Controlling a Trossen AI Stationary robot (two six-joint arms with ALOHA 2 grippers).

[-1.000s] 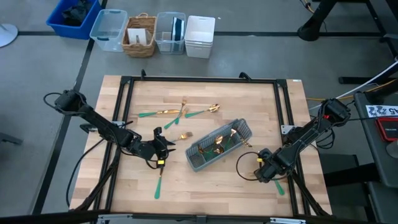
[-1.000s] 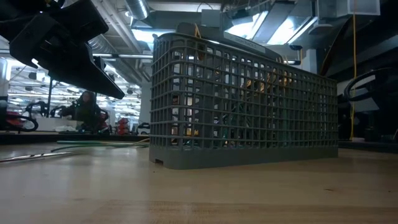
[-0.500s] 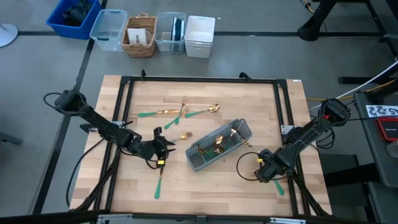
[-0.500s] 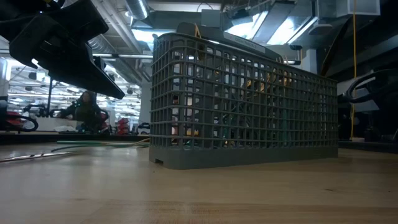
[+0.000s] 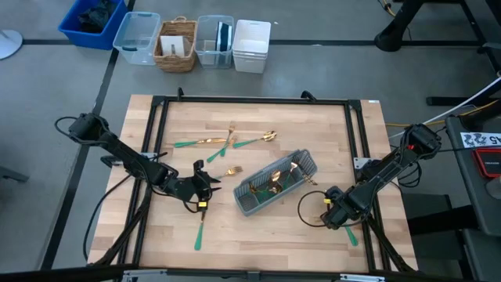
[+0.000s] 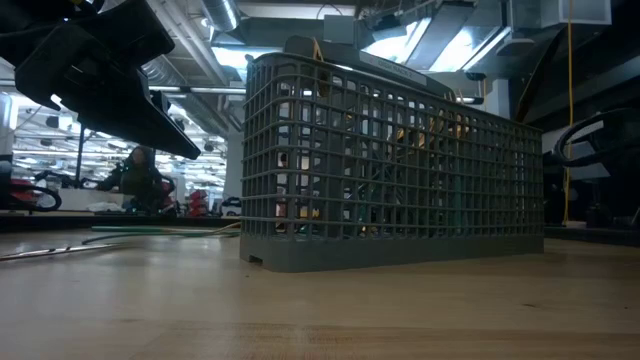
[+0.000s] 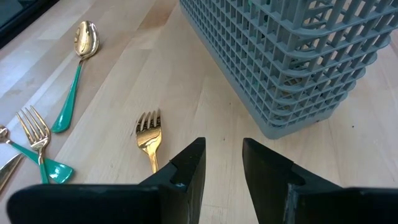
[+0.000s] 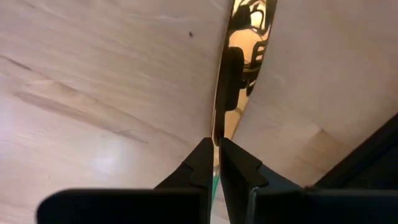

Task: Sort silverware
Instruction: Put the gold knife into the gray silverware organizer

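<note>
Low at the pale wooden worktop's (image 5: 258,235) right edge, the right claw (image 8: 216,152) pinches a gold-bladed, teal-handled knife (image 8: 239,68) for lifting toward the grey slotted plastic caddy (image 5: 275,182), while the left claw (image 7: 219,163) waits parted by a gold fork (image 7: 149,135).

The desk (image 7: 205,106) is pale, smooth wood with visible grain. The caddy (image 7: 292,56) is matt grey plastic grid. The silverware (image 7: 149,140) shows glossy gold metal heads and teal handles.
</note>
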